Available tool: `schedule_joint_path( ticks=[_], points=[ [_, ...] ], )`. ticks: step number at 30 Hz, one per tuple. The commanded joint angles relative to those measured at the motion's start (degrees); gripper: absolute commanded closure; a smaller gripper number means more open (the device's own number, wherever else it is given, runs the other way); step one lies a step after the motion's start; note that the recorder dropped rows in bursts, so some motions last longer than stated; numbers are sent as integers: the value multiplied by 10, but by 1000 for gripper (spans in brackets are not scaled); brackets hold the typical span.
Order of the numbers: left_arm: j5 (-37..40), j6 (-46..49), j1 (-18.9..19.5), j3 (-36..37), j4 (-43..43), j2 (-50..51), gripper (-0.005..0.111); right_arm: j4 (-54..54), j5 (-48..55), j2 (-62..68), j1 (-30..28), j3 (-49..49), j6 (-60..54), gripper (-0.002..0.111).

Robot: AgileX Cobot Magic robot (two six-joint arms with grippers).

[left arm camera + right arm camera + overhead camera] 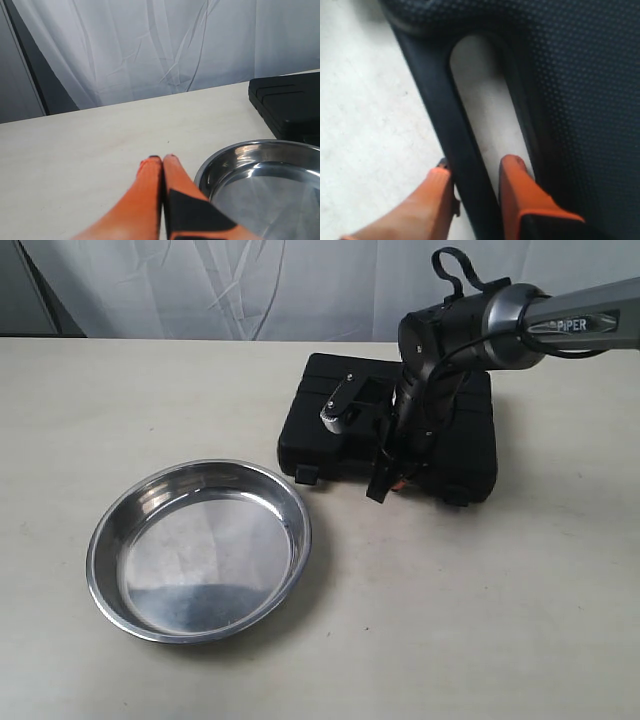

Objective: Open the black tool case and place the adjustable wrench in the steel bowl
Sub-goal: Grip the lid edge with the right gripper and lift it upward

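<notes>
The black tool case (pixel 468 440) lies flat and shut on the desk (pixel 480 620). The steel bowl (pixel 200 550) sits apart from it, at about 8 o'clock from the case in the exterior view. We cannot see the adjustable wrench and judge it to be inside the case.

The right gripper (pixel 476 167) is down at the case's 6 o'clock edge, astride the handle bar (pixel 445 110). One finger (pixel 517 175) is in the handle slot (pixel 480 90) and the other (pixel 436 180) is outside on the desk side. Both look to touch the bar, so we read it as pinching the handle. The left gripper (pixel 162 159) hangs with its fingers pressed together, holding nothing, well above the desk.

The step in hand is raising the lid. We should first be sure of the latches. A small tab (pixel 307 474) shows at the front edge, but we cannot tell whether it is undone.

We judge the lift should follow an arc about the 12 o'clock edge, where the hinge likely is, not go straight up, or the whole case may rise or slide toward the bowl. A slow start would show whether the lid parts from the base. If both halves come up together, the left gripper could press the base down.
</notes>
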Motion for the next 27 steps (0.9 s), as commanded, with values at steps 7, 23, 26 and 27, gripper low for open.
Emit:
schedule_joint_path(
  ticks=[7,23,26,27],
  points=[
    [-5,-1,-2,-1,-2,2,106,16,33,-4,-1,-4,12,91],
    [-4,-1,-2,-1,-2,2,106,70,80,-30,-1,-4,25,109],
    [-4,-1,-2,-1,-2,2,106,70,86,-34,-1,-4,28,109],
    [-4,-1,-2,-1,-2,2,106,70,89,-38,-1,-4,31,109]
  ],
)
